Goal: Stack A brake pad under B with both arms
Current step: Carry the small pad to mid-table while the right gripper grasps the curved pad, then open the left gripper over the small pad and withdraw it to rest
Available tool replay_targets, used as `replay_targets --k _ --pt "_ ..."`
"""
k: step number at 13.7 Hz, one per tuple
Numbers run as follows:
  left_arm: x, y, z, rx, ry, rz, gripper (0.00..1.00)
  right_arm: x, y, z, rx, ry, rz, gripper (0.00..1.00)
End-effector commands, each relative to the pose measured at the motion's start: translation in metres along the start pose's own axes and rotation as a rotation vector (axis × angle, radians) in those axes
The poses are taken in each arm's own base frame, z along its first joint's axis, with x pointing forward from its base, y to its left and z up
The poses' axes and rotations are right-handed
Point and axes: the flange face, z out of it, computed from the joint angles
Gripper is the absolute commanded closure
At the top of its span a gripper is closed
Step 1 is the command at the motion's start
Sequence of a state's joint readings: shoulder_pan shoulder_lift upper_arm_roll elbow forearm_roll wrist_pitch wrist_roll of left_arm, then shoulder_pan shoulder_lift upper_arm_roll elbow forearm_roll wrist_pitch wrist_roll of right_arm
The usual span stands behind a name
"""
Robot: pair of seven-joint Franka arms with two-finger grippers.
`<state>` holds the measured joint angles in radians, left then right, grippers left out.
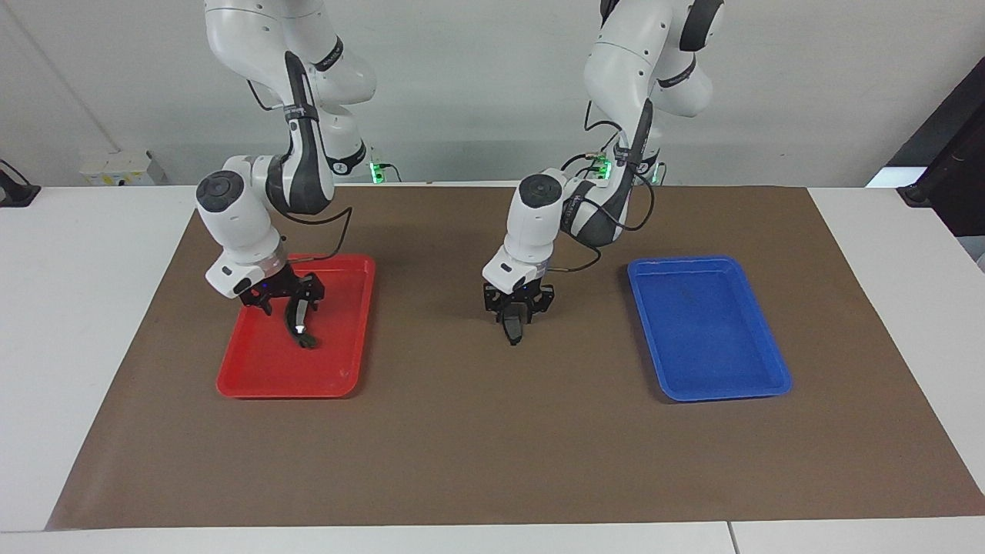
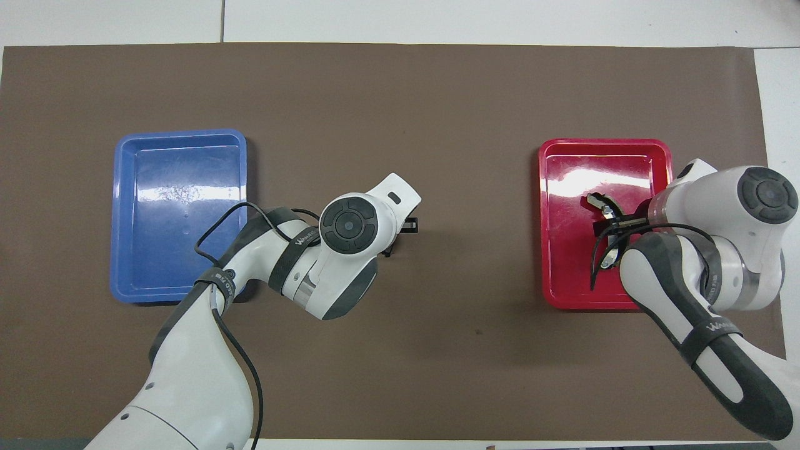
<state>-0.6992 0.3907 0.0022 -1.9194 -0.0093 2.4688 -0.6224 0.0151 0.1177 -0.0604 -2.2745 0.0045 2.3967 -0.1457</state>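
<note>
Hanging from the left gripper (image 1: 514, 317), the A brake pad (image 1: 512, 331) sits between opening fingers at frame centre, low over the brown mat (image 1: 492, 454), between the two trays. Right gripper (image 1: 286, 302), centre-left of the frame, is down in the red tray (image 1: 254, 381), fingers spread around B (image 1: 297, 322), which lies there. Blue tray (image 1: 758, 381) at centre-right.
</note>
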Motion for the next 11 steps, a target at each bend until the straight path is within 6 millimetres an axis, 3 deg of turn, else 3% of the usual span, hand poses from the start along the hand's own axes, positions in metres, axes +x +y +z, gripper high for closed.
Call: replay_targets --k 1,3,8,11 --pt "0.013 -0.026 -0.050 0.026 -0.001 -0.037 0.01 0.000 0.001 0.011 0.025 0.006 -0.006 0.03" --pt "0.023 -0.065 -0.086 0.052 -0.022 -0.087 0.01 -0.001 -0.001 0.016 0.026 -0.005 -0.010 0.06" --pt "0.050 -0.180 -0.128 0.110 -0.121 -0.038 0.01 -0.001 -0.002 0.013 0.030 -0.023 -0.025 0.11" --pt "0.062 -0.258 -0.157 0.113 -0.124 -0.076 0.01 -0.001 -0.003 0.013 0.031 -0.026 -0.025 0.25"
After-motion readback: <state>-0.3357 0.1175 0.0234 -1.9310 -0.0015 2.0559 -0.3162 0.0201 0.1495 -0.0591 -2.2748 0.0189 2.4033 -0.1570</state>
